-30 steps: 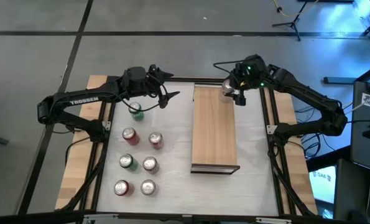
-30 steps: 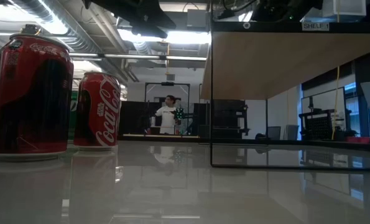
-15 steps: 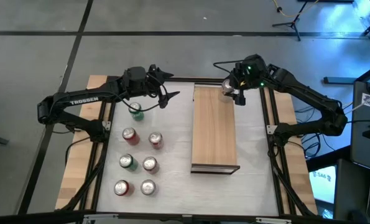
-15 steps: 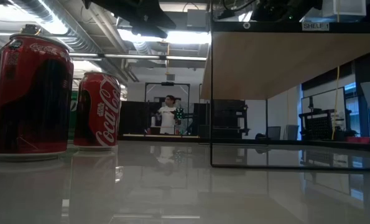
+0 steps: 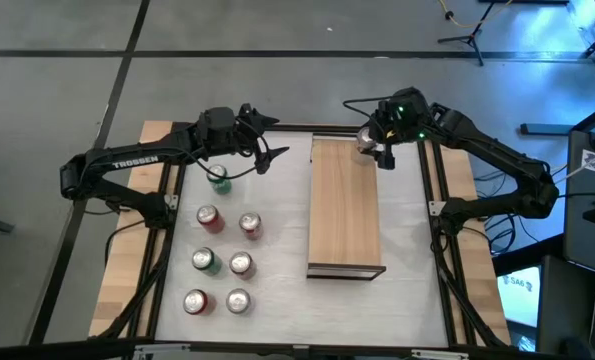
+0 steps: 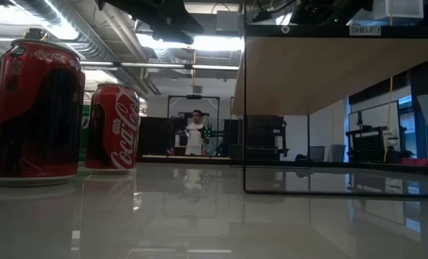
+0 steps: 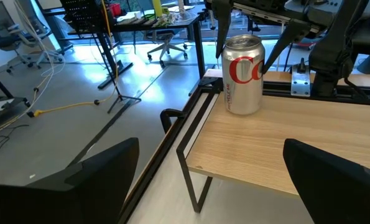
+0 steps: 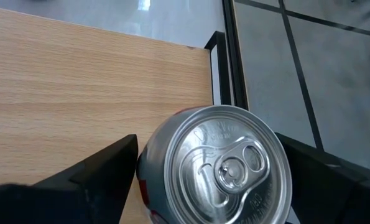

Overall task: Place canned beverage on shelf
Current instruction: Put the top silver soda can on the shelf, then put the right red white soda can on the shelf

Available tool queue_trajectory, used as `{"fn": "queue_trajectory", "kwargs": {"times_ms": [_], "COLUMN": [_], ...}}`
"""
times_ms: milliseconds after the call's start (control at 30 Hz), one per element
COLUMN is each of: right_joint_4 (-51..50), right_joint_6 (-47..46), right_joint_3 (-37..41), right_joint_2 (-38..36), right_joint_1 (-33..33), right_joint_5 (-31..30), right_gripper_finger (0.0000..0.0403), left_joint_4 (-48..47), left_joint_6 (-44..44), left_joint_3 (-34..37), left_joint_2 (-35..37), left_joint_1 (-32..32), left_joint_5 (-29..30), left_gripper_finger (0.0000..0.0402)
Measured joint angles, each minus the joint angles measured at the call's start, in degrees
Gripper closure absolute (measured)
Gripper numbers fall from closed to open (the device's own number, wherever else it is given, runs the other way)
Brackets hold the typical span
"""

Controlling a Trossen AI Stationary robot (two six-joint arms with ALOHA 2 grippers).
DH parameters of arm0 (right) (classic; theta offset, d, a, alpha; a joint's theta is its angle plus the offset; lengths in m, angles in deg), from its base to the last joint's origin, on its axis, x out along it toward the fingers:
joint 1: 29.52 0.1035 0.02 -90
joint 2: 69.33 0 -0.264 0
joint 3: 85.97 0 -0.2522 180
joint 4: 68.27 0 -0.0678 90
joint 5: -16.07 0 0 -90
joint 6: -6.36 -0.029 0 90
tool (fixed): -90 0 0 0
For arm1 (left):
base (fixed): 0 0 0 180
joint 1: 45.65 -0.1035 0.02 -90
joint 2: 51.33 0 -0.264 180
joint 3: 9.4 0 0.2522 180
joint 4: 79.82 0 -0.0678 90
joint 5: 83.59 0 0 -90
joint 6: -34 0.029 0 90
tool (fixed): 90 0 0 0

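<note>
A silver can with red lettering stands upright on the far end of the light-wood shelf. It also shows from above in the right wrist view. My right gripper is over it, one finger on each side. My left gripper is open and empty above the table's far left part. It is close to a green can and points toward the shelf. The shelf stands on a dark metal frame. My right gripper holds the silver can by its upper side wall, just below the rim, pinched between the two fingers. The fingers come from above, pointing down. The can is upright, its bottom on the shelf's far end.
Several more cans stand upright on the white table left of the shelf, among them red ones. The rest of the shelf top is bare. A person stands far off in the room.
</note>
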Motion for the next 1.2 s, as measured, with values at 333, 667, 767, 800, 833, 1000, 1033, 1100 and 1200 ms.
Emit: {"fn": "queue_trajectory", "kwargs": {"times_ms": [333, 667, 767, 800, 833, 1000, 1033, 1100, 1200], "right_joint_4": [-0.1, 1.9, 3.0, 3.3, 3.7, 6.4, 6.9, 7.8, 8.4], "right_joint_6": [-0.1, -0.1, -0.1, -0.1, -0.1, -0.1, -0.2, -0.2, -0.1], "right_joint_3": [0.0, 0.0, 0.0, 0.0, 0.0, 0.0, 0.0, 0.0, 0.0], "right_joint_2": [0.0, -1.0, -2.0, -2.4, -2.8, -5.1, -5.6, -6.7, -8.6], "right_joint_1": [0.0, 0.0, 0.0, 0.0, 0.0, 0.1, 0.1, 0.1, 0.1], "right_joint_5": [0.0, 1.0, 1.2, 1.6, 2.2, 5.4, 5.8, 6.8, 9.7], "right_gripper_finger": [0.0014, 0.0028, 0.0029, 0.0029, 0.0029, 0.0029, 0.0029, 0.0029, 0.0029], "left_joint_4": [0.0, 0.0, 0.0, 0.0, 0.0, 0.0, 0.0, 0.0, 0.0], "left_joint_6": [0.0, 0.0, 0.0, 0.0, 0.0, 0.0, 0.0, 0.0, 0.0], "left_joint_3": [0.0, 0.0, 0.0, 0.0, 0.0, 0.0, 0.0, 0.0, 0.0], "left_joint_2": [0.0, 0.0, 0.0, 0.0, 0.0, 0.0, 0.0, 0.0, 0.0], "left_joint_1": [0.0, 0.0, 0.0, 0.0, 0.0, 0.0, 0.0, 0.0, 0.0], "left_joint_5": [0.0, 0.0, 0.0, 0.0, 0.0, 0.0, 0.0, 0.0, 0.0], "left_gripper_finger": [0.0013, 0.0013, 0.0013, 0.0013, 0.0013, 0.0013, 0.0013, 0.0013, 0.0013]}}
